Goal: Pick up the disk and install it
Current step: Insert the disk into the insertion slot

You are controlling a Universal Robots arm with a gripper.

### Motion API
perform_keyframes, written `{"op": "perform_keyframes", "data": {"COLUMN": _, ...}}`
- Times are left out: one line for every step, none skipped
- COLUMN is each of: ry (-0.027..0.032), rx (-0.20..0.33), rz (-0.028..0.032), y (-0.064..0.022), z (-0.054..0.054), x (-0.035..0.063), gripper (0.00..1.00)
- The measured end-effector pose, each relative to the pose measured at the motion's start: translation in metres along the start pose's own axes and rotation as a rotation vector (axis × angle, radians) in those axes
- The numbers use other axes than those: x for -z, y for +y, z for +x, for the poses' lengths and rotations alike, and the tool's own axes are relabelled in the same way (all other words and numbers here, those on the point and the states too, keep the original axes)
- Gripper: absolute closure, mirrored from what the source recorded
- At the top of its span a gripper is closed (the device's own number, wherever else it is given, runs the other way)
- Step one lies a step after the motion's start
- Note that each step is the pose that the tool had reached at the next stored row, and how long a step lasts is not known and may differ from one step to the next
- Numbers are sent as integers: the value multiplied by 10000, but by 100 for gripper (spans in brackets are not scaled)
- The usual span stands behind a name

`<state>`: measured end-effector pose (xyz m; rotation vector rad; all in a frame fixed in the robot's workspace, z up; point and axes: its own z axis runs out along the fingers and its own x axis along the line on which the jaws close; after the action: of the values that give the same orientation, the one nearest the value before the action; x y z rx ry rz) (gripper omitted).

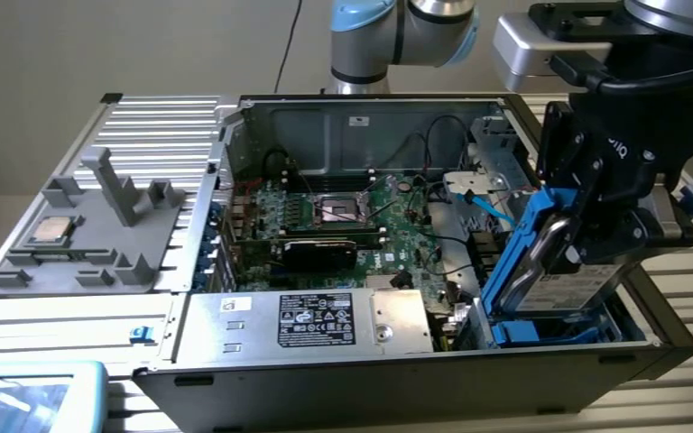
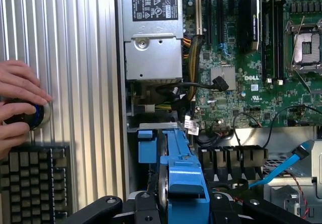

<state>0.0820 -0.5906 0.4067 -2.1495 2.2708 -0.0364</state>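
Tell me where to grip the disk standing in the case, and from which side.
Grip the disk by its upper end, coming from above. It stands on edge, tilted, its lower end down in the case, so the top is the free part. The gripper grips it there.

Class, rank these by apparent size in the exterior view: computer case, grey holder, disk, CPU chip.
1. computer case
2. grey holder and disk: they look alike and the disk is partly hidden, so unranked
3. CPU chip
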Motion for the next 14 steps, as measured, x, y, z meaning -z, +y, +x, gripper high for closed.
{"op": "perform_keyframes", "data": {"ry": -4, "rx": 0, "rz": -1, "y": 0, "z": 0, "x": -1, "gripper": 63}}
{"op": "perform_keyframes", "data": {"ry": -9, "rx": 0, "rz": -1, "y": 0, "z": 0, "x": -2, "gripper": 63}}
{"op": "perform_keyframes", "data": {"ry": -17, "rx": 0, "rz": -1, "y": 0, "z": 0, "x": -3, "gripper": 63}}
{"op": "perform_keyframes", "data": {"ry": -25, "rx": 0, "rz": -1, "y": 0, "z": -1, "x": -4, "gripper": 63}}
{"op": "perform_keyframes", "data": {"ry": -33, "rx": 0, "rz": -2, "y": 0, "z": 0, "x": -5, "gripper": 63}}
{"op": "perform_keyframes", "data": {"ry": -42, "rx": -1, "rz": -2, "y": 0, "z": -1, "x": -5, "gripper": 63}}
{"op": "perform_keyframes", "data": {"ry": -50, "rx": -1, "rz": -3, "y": 0, "z": -1, "x": -6, "gripper": 63}}
{"op": "perform_keyframes", "data": {"ry": -58, "rx": -2, "rz": -3, "y": 1, "z": -1, "x": -7, "gripper": 63}}
{"op": "perform_keyframes", "data": {"ry": -65, "rx": -2, "rz": -4, "y": 1, "z": -1, "x": -9, "gripper": 63}}
{"op": "perform_keyframes", "data": {"ry": -73, "rx": -2, "rz": -4, "y": 1, "z": 0, "x": -12, "gripper": 63}}
{"op": "perform_keyframes", "data": {"ry": -83, "rx": -3, "rz": -5, "y": 1, "z": 0, "x": -16, "gripper": 63}}
{"op": "perform_keyframes", "data": {"ry": -94, "rx": -3, "rz": -5, "y": 1, "z": 0, "x": -22, "gripper": 63}}
{"op": "perform_keyframes", "data": {"ry": -104, "rx": -4, "rz": -6, "y": 1, "z": 0, "x": -26, "gripper": 63}}
{"op": "perform_keyframes", "data": {"ry": -117, "rx": -2, "rz": -7, "y": 1, "z": -1, "x": -29, "gripper": 63}}
